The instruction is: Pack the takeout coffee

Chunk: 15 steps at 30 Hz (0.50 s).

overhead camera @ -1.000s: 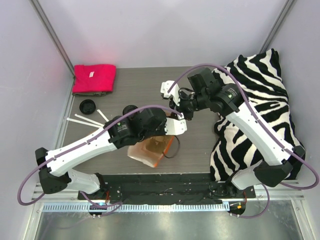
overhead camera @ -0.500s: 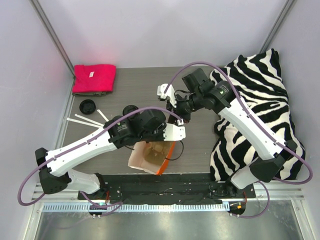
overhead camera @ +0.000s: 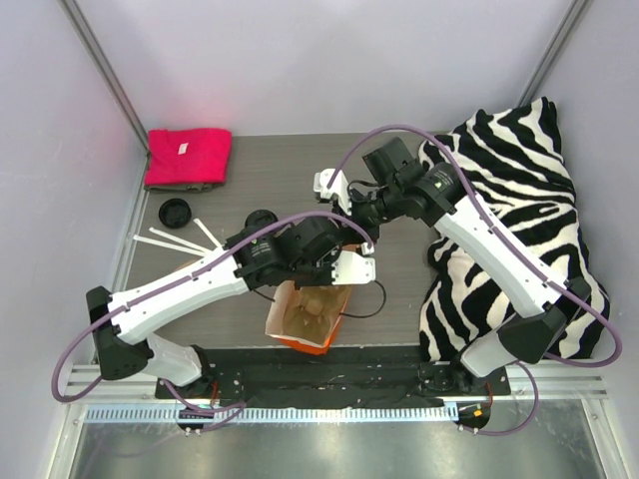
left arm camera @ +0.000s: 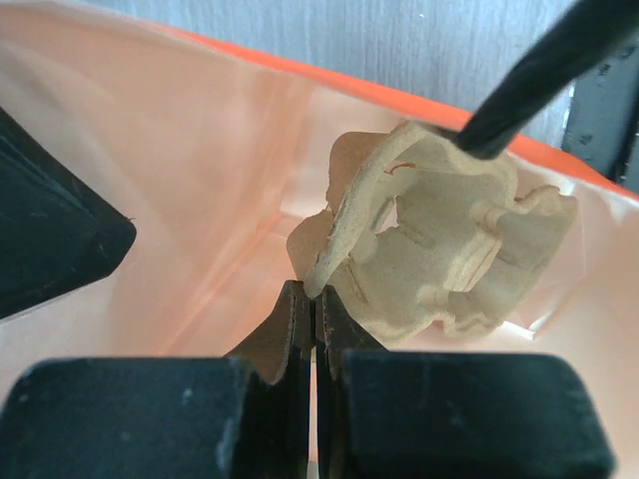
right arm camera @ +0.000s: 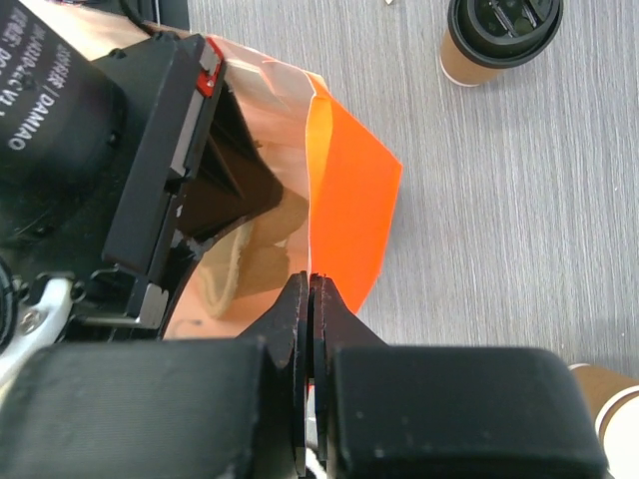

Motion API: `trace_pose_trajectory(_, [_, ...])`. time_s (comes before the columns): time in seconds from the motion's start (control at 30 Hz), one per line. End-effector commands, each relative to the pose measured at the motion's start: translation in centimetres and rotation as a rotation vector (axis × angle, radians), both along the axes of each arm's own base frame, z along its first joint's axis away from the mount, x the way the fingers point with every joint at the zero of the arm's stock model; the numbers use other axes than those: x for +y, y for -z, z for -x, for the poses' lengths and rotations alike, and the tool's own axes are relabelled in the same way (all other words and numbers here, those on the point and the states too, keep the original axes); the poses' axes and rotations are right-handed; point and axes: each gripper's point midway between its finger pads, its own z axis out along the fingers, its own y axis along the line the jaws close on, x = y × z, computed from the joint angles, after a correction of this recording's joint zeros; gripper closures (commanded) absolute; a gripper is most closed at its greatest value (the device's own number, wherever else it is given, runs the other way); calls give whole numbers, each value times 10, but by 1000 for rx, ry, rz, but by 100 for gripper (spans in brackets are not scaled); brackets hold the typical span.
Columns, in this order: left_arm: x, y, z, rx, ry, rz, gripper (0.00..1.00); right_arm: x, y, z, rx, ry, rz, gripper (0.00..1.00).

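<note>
The takeout coffee [overhead camera: 262, 219], a small brown cup with a black lid [right arm camera: 499, 30], stands on the table behind the orange bag [overhead camera: 308, 317], apart from both grippers. The bag stands open, its mouth facing up. My left gripper [left arm camera: 315, 296] reaches into it, shut on the edge of a moulded cardboard cup tray [left arm camera: 444, 249]. My right gripper [right arm camera: 312, 281] is shut on the bag's orange rim [right arm camera: 344, 215]. In the top view the left gripper [overhead camera: 329, 279] is over the bag's mouth and the right gripper [overhead camera: 357, 238] is just behind it.
A loose black lid [overhead camera: 175, 212] and white sticks [overhead camera: 172, 240] lie at the left. A red cloth [overhead camera: 188, 158] is at the back left and a zebra-striped cloth [overhead camera: 509, 230] fills the right side. Part of another brown cup [right arm camera: 609, 409] shows in the right wrist view.
The orange bag has turned from leaning over to more upright and shifted toward the near edge. My left gripper has followed it with the tray inside. My right gripper has moved slightly down.
</note>
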Motion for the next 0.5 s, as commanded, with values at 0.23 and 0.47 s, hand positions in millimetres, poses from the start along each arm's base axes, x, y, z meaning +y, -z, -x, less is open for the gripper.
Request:
trace_pose_trajectory(0.23, [5, 5, -4, 89, -89, 5, 100, 3, -15, -3, -72, -13, -58, 99])
trace_pose_trajectory(0.47, [3, -3, -7, 82, -105, 28, 68, 0, -13, -3, -75, -9, -54, 99])
